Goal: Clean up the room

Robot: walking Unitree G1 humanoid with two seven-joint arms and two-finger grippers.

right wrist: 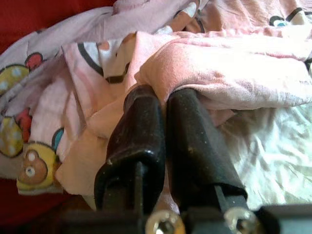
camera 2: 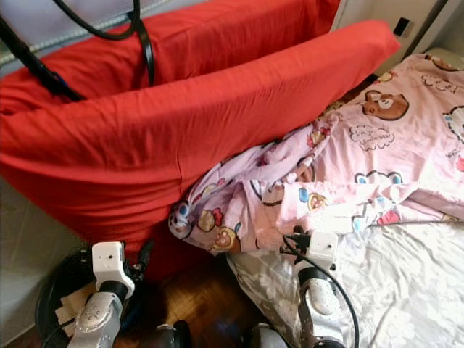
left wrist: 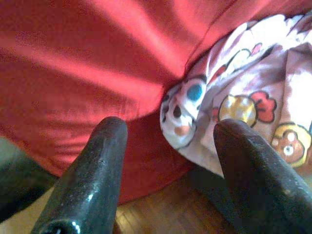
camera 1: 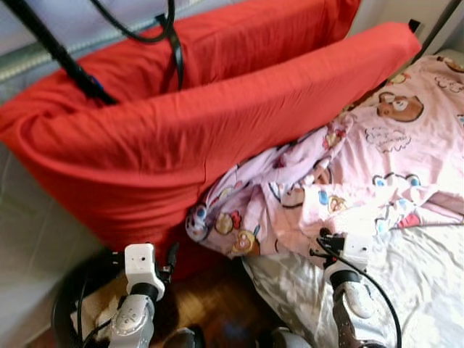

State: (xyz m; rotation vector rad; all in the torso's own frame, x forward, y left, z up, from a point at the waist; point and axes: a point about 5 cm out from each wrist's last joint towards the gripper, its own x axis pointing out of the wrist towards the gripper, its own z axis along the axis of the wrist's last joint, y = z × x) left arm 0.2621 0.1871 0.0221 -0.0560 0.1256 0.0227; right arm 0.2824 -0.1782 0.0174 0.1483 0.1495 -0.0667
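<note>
A pink cartoon-bear blanket (camera 1: 391, 159) lies crumpled on the bed, and one corner (left wrist: 187, 109) hangs over the bed's edge against a big red cushion (camera 1: 181, 138). My right gripper (right wrist: 163, 97) is shut, its tips pressed into a fold at the blanket's near edge; cloth shows between the fingers. It sits low at the bed's edge (camera 1: 324, 243). My left gripper (left wrist: 170, 131) is open and empty, held low (camera 1: 170, 257) in front of the red cushion, just short of the hanging blanket corner.
A second red cushion (camera 1: 275, 29) leans behind the first. A white crumpled sheet (camera 1: 428, 290) covers the near bed. Black cables (camera 1: 174, 43) and a black pole (camera 1: 58, 51) cross the cushions' top left. Wood floor (camera 1: 217, 297) shows between cushion and bed.
</note>
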